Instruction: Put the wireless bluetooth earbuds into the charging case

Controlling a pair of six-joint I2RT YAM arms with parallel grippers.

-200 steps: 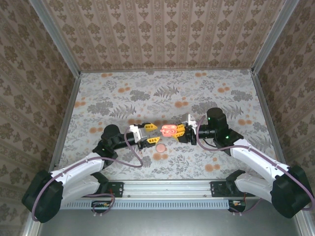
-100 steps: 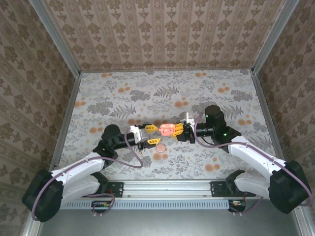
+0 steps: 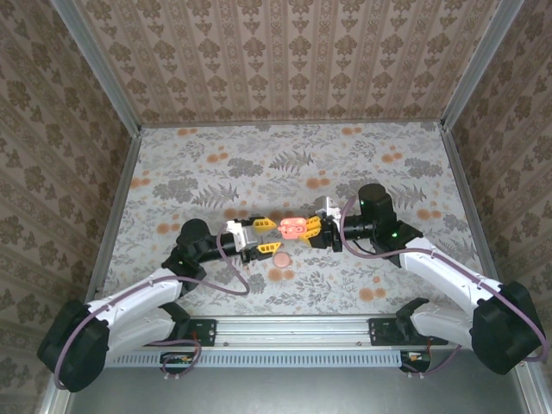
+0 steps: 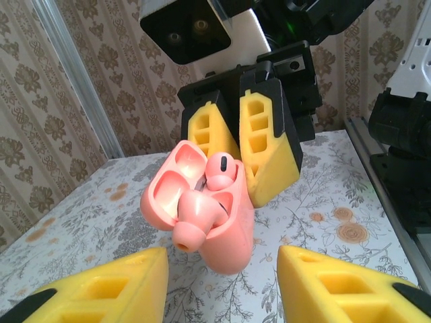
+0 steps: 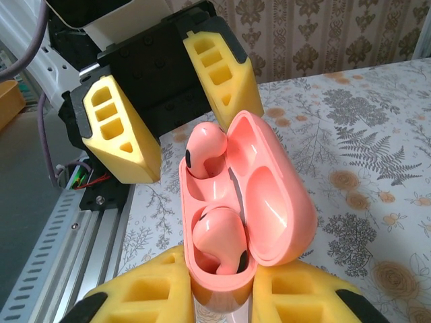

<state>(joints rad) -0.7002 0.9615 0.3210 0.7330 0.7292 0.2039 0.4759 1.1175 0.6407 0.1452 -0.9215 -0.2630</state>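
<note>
Lid-open charging case [image 5: 269,195], lower center, clamped by right gripper [image 5: 221,296]; both earbuds [image 5: 205,149] inside; left gripper [image 4: 222,282] parted wide, empty, facing it.

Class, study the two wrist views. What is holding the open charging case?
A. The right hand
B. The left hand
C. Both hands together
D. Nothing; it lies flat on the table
A: the right hand clamps the base of the charging case between its yellow fingers, while the left hand stands open and empty, facing it.
</note>
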